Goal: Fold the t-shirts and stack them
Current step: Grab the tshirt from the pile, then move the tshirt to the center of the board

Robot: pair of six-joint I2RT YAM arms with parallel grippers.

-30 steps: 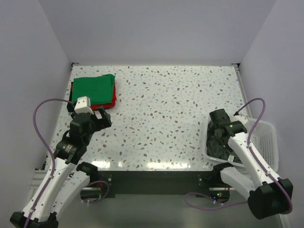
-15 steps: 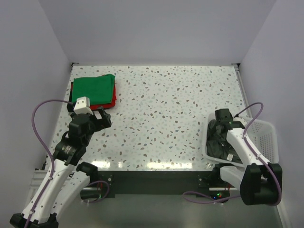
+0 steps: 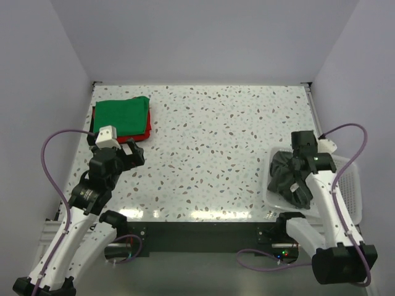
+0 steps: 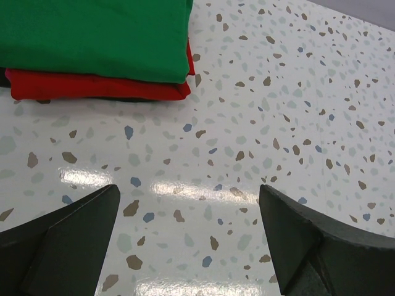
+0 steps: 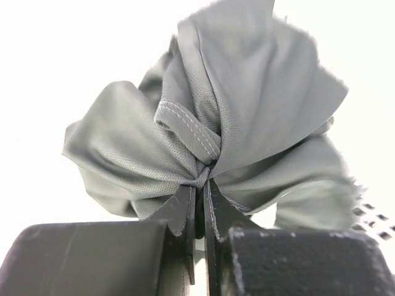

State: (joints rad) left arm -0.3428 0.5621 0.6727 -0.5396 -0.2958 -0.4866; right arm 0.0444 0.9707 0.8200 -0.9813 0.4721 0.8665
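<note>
we had the right gripper [image 5: 199, 196] pinched tight on a gathered fold of the charcoal t-shirt [image 5: 247, 98]. the cloth bunched out just ahead of its tips, and the rest slumped beneath it in the white mesh basket [image 3: 349, 180]. the left gripper [image 4: 189, 197] stood wide apart and held nothing. the green t-shirt [image 4: 92, 31] lay folded on top of the red t-shirt [image 4: 99, 87], ahead of that gripper and off to its left on the speckled table [image 4: 278, 123].

the step in hand, as we judged it, was drawing the charcoal shirt out of the basket. to do it well, we thought the lift should go straight up until the trailing cloth hung free of the rim. only then should it move across to the bare table, and slowly (a pinch on one hem can slip, and mesh may snag loose fabric).

the charcoal cloth was a fine matte knit, with a double-stitched hem rolled right at the pinch and soft pleats fanning out from it. the folded pair were flat rectangles with clean edges. the table top was glossy and stone-flecked.
</note>
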